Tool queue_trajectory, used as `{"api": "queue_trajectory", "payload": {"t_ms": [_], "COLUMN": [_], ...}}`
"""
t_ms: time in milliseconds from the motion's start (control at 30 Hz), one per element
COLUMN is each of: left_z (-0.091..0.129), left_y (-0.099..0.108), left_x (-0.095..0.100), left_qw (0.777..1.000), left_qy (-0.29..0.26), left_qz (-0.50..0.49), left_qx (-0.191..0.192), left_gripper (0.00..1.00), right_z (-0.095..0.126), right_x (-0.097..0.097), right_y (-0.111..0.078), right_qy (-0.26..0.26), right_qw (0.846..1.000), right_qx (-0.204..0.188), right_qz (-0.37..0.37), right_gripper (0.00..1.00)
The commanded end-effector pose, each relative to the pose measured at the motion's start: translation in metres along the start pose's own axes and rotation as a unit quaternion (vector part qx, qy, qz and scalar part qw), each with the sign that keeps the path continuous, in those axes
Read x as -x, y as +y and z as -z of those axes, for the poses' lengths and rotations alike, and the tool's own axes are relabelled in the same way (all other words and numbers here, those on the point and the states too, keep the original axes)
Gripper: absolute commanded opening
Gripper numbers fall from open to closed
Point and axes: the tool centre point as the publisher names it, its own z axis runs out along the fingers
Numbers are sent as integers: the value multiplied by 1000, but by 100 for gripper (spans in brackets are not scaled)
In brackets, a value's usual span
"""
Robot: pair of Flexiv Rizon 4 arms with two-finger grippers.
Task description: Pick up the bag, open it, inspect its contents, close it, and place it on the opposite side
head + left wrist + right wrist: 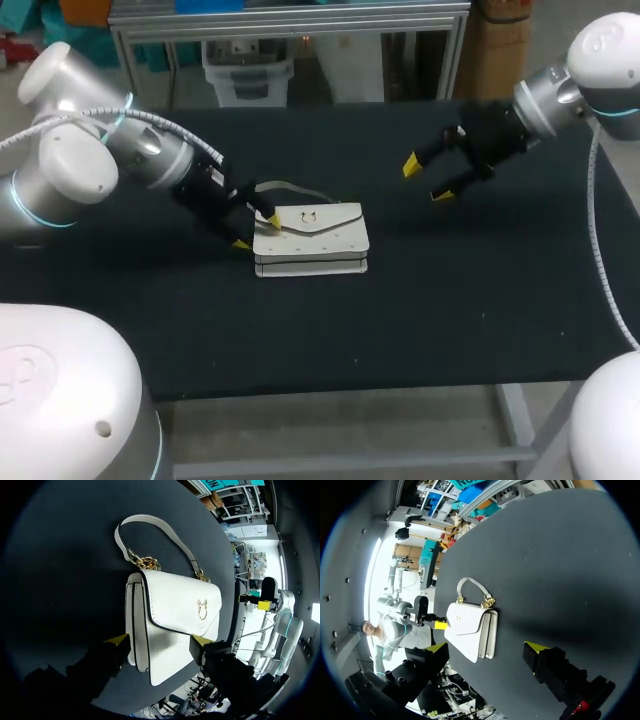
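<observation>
White flap handbag [312,240] lies flat near the middle of the black surface [450,300], a bit toward its left edge, flap shut, strap [290,190] flopped out toward the far edge. Left fingers [272,218] spread wide, straddling the bag's left end, one tip over the flap, the other just beside the bag's side; contact unclear. Right fingers [411,165] spread wide, holding nothing, above the surface well apart from the bag, toward the right edge.
</observation>
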Motion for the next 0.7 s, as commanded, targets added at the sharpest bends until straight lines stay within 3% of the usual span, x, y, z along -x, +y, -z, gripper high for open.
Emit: {"api": "queue_trajectory", "payload": {"t_ms": [33,200,400,700], "left_z": [11,27,52,80], "left_y": [8,6,-18,-58], "left_x": [3,6,19,42], "left_qw": [1000,999,999,998], "left_qy": [1,-7,-10,-29], "left_qz": [-2,-3,-1,24], "left_qx": [-11,-35,-46,-58], "left_gripper": [100,100,100,100], "right_z": [-3,-9,-25,-70], "right_x": [-4,-19,-28,-27], "right_y": [-6,-25,-45,-49], "right_qy": [5,-1,1,25], "right_qw": [1000,1000,1000,999], "right_qx": [-6,-13,-24,-32], "right_qz": [2,12,17,-13], "right_gripper": [100,100,100,100]}}
